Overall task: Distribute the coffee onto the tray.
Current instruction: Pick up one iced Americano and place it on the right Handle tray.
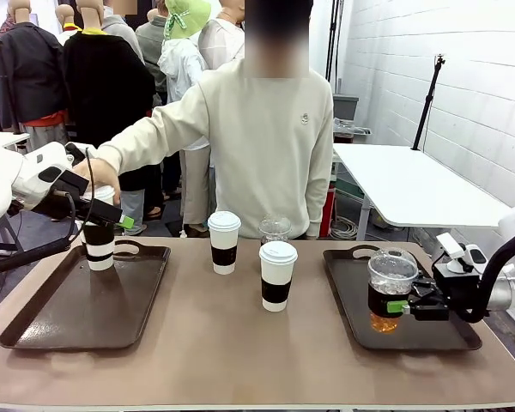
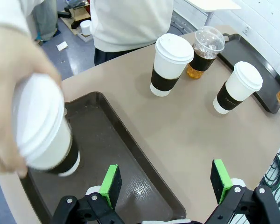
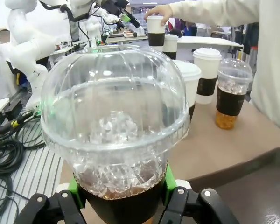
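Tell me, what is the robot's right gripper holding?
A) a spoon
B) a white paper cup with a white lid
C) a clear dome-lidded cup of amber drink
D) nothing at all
C: the right gripper is closed on the sleeve of the dome-lidded cup, one green-padded finger on each side.

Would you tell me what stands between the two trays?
In the front view: a far white-lidded cup, a nearer white-lidded cup and a clear dome-lidded cup, between left tray and right tray.
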{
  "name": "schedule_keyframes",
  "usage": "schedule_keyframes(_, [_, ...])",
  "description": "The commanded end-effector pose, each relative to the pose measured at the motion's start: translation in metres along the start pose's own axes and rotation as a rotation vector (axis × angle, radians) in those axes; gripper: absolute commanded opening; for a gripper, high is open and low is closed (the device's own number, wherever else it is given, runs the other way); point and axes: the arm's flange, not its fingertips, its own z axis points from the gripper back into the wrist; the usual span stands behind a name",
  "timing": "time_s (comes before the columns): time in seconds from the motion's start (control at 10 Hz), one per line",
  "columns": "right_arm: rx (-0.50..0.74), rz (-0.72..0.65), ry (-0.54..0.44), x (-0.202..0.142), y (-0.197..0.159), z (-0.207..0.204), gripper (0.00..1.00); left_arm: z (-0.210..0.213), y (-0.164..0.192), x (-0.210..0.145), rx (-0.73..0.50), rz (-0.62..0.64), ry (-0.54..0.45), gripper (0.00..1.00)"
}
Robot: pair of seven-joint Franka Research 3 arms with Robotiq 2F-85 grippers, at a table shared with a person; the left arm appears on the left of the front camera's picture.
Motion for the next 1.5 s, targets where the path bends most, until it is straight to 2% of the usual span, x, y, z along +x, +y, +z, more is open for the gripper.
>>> schedule_keyframes(0.0, [0.018,0.051,-0.013,-0.012,-0.012,0.006,0.73,-0.001,0.003,-0.001,-0.016,0.004,-0.001,1.0])
schedule_keyframes(0.4, [-0.019,0.074,-0.012,-0.038,-0.031,0.007,0.73,-0.001,0.003,-0.001,-0.016,0.004,-0.001,1.0])
schedule_keyframes(1.0, [-0.067,0.136,-0.041,-0.055,-0.046,0.003,0.73,-0.001,0.003,-0.001,-0.016,0.004,-0.001,1.0])
schedule_keyframes(1.4, [-0.067,0.098,-0.048,-0.065,-0.052,0.002,0.73,-0.001,0.003,-0.001,-0.016,0.004,-0.001,1.0])
